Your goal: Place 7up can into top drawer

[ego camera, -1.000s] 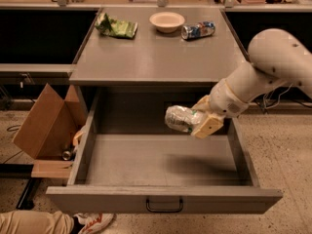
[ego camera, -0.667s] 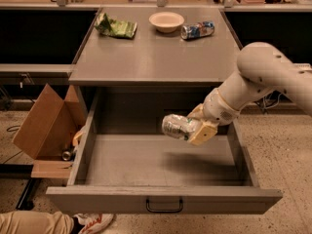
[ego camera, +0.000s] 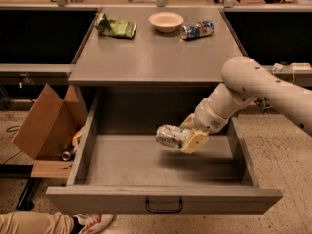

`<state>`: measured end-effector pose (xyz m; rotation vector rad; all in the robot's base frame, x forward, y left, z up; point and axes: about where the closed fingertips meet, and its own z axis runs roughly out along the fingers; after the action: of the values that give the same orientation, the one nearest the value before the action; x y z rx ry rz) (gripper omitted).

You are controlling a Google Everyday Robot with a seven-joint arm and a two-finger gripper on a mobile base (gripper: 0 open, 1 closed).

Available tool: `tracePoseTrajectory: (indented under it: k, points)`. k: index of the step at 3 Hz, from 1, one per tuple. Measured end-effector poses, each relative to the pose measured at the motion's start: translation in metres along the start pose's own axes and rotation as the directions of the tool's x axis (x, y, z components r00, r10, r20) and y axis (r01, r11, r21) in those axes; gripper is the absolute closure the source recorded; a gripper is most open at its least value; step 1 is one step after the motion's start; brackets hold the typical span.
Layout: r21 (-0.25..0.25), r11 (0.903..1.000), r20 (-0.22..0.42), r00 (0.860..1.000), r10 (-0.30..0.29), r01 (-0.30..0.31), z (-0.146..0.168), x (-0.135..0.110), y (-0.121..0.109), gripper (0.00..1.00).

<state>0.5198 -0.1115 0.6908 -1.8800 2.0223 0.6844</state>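
The top drawer point(ego camera: 122, 165) is pulled wide open below the grey counter, with a small dark wire handle point(ego camera: 164, 206) on its front panel. My gripper point(ego camera: 183, 136) reaches in from the right and is shut on the 7up can point(ego camera: 168, 135), a shiny silver can held on its side. The can hangs a little above the drawer floor, right of the middle, and casts a shadow below it.
On the counter point(ego camera: 156, 57) lie a green chip bag point(ego camera: 114, 27), a cream bowl point(ego camera: 166, 21) and a blue, red and white can point(ego camera: 197, 30) on its side. An open cardboard box point(ego camera: 46, 123) stands at the left of the drawer. A shoe point(ego camera: 92, 222) shows at the bottom left.
My gripper has carried the 7up can leftward and lower into the drawer. The arm has stretched further over the drawer's right side.
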Motion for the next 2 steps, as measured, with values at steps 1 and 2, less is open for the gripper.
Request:
tracePoseTrajectory:
  k: [1, 2]
  points:
    - [-0.019, 0.9998, -0.007, 1.0, 0.006, -0.006, 0.016, 0.008, -0.003, 1.0]
    - [-0.031, 0.9993, -0.003, 1.0, 0.019, -0.02, 0.027, 0.015, -0.006, 0.81]
